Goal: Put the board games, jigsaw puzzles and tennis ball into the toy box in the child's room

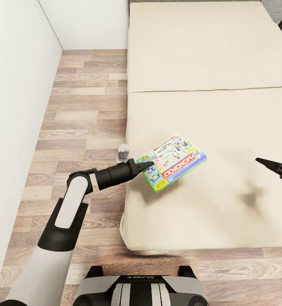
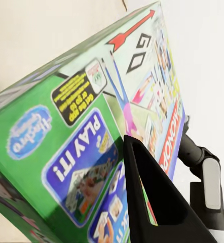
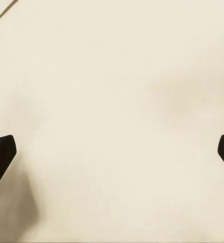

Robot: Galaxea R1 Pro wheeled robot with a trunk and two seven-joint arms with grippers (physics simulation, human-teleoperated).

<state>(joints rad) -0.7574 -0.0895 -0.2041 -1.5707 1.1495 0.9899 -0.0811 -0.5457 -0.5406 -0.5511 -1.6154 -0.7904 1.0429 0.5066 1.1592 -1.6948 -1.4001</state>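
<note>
1. We see the bed (image 1: pixel 209 63) ahead, the floor (image 1: pixel 85 110) along its left side and a wall (image 1: pixel 17 106) further left.
2. The Monopoly box (image 1: pixel 177 162) sits tilted above the mattress, near its left edge.
3. Our left gripper (image 1: pixel 146 164) meets the box's left end; our right gripper (image 1: pixel 264 162) hangs over the mattress, well apart to the right.

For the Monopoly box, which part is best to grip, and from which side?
Grip the Monopoly box on its thin short edge nearest the floor side of the bed, as the left gripper does: jaws across the flat faces, since the box is too wide otherwise.
</note>
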